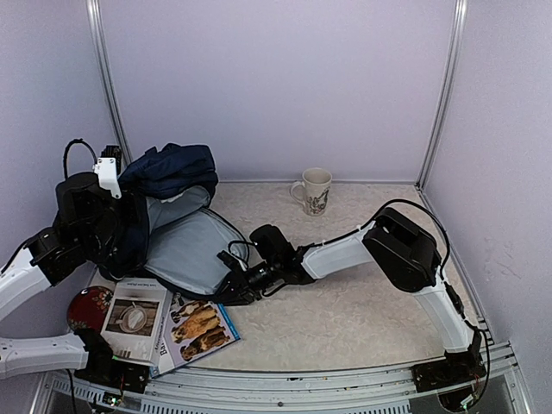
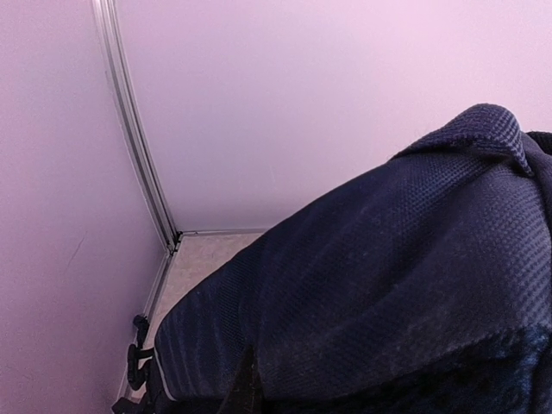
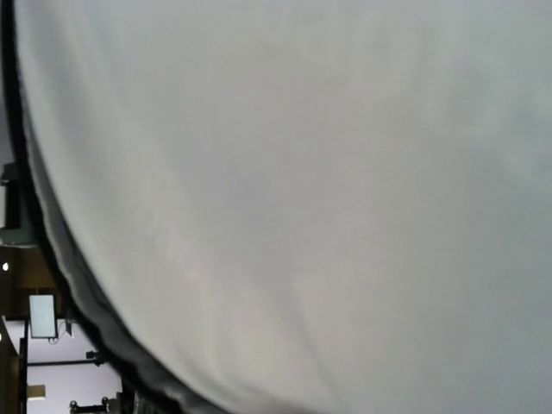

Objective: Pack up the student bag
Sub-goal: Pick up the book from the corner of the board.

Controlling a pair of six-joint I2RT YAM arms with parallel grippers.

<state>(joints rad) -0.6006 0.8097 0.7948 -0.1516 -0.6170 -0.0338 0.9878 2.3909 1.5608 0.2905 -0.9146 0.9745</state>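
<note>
1. Firstly, at the lower left of the top view, a dark red round object [image 1: 86, 307] lies on the table [image 1: 362, 319], partly tucked under a magazine with a plate on its cover [image 1: 134, 321]. Touching that magazine on its right is a second magazine with dogs on its cover [image 1: 200, 330].
2. Just above them, at mid-left, the left gripper [image 1: 125, 226] sits against the left edge of the student bag [image 1: 181, 246]. It is clenched on the navy fabric, and its fingertips are buried in the cloth.
3. The student bag lies on the left half of the table, its mouth gaping upward and its light grey lining exposed. Its navy top is bunched up toward the back wall.
4. In the left wrist view, the bag's navy weave [image 2: 388, 285] fills the lower right, and a black strap buckle [image 2: 135, 354] shows at the lower left.
5. Just left of centre, the right gripper [image 1: 240, 285] reaches in to the bag's lower right rim, just above the dog magazine. Its jaws are hidden by the wrist and the rim, so I cannot tell whether they are parted, closed or holding anything.
6. The right wrist view is almost all grey lining [image 3: 302, 216], with a dark rim curving down the left side.
7. Farther right, near the back wall, a cream patterned mug [image 1: 314, 190] stands upright, well apart from both grippers
</note>
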